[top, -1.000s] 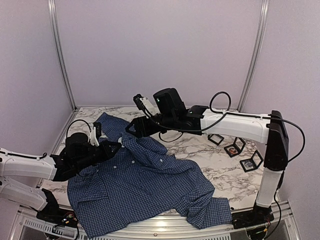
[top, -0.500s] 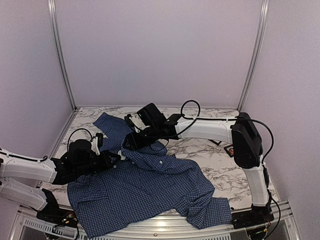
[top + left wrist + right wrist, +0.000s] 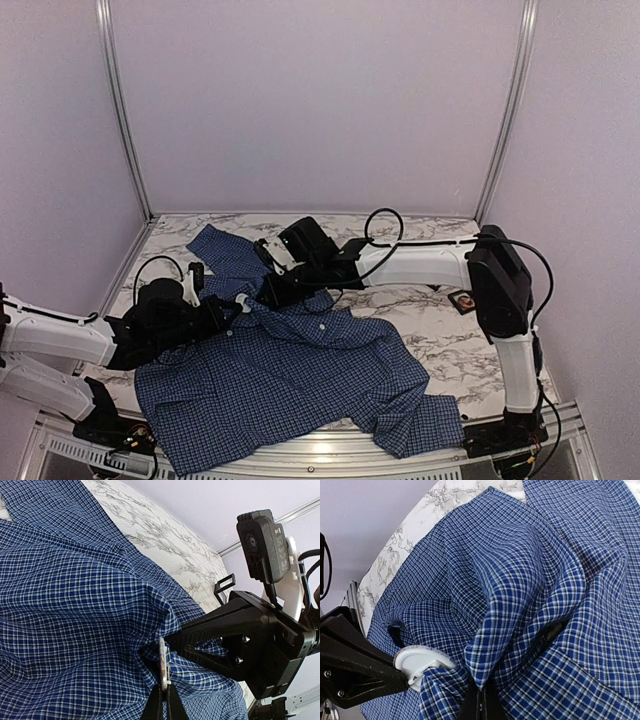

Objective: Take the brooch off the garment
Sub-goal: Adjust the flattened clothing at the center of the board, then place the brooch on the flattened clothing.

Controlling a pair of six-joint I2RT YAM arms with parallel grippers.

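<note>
Two grippers meet over far-left part of shirt. L black two-finger gripper point(image 3: 232, 308) pinched shut on small pale round brooch point(image 3: 421, 660), which sits against bunched cloth. R black two-finger gripper point(image 3: 268, 291) just beside, clamped tight on fold of dark blue checked cotton shirt point(image 3: 290, 370), spread on white marble-look table point(image 3: 440, 340).

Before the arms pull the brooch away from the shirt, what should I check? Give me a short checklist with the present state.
1. Left gripper shut on brooch: ok.
2. Right gripper shut on shirt beside the brooch: ok.
3. Brooch off the shirt: not ok, it sits against it.
4. Pin clasp open: cannot tell, hidden.
</note>
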